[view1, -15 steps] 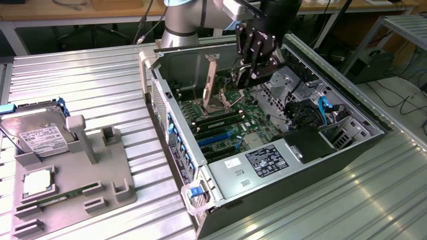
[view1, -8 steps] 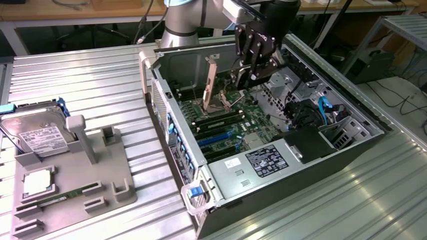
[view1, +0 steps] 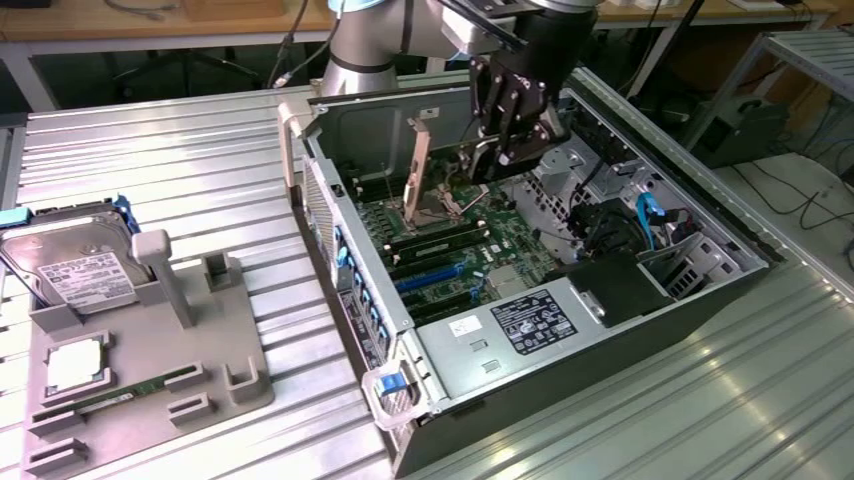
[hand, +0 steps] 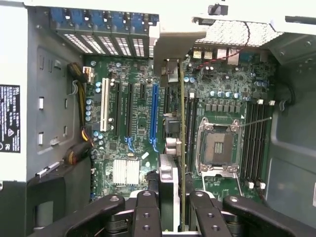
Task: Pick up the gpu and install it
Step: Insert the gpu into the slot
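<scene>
Gripper [hand: 172, 200] clamped on the gpu [hand: 169, 74], which stands edge-on inside the computer case [view1: 694, 300].
Fingers [hand: 145, 207] grip the card's near end from both sides. Its silver bracket end points at the case's slotted rear wall. The card stands over the motherboard [hand: 138, 123], between the blue slot [hand: 154, 113] and the CPU socket [hand: 217, 145]. Whether it is seated cannot be told.

Exterior view high, oblique over computer case [view1: 358, 128]; wrist view close above the shared motherboard [hand: 138, 123].
</scene>
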Available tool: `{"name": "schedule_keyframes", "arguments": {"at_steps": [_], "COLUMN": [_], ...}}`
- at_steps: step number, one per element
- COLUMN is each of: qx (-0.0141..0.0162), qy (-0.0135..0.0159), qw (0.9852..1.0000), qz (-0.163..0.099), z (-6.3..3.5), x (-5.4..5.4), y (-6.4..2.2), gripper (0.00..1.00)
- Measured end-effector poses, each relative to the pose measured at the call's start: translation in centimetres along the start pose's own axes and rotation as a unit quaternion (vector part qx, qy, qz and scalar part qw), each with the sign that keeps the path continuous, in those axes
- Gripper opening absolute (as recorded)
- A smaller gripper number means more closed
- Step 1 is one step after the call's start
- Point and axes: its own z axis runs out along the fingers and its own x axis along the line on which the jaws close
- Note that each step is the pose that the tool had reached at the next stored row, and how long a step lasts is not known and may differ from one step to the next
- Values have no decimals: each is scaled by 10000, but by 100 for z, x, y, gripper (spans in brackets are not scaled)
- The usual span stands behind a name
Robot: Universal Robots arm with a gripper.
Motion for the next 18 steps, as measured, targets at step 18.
{"name": "schedule_keyframes", "arguments": {"at_steps": [18], "qx": [0], "qy": [4], "qw": [10000], "qz": [11], "z": [152], "x": [53], "y": [4], "gripper": [28]}}
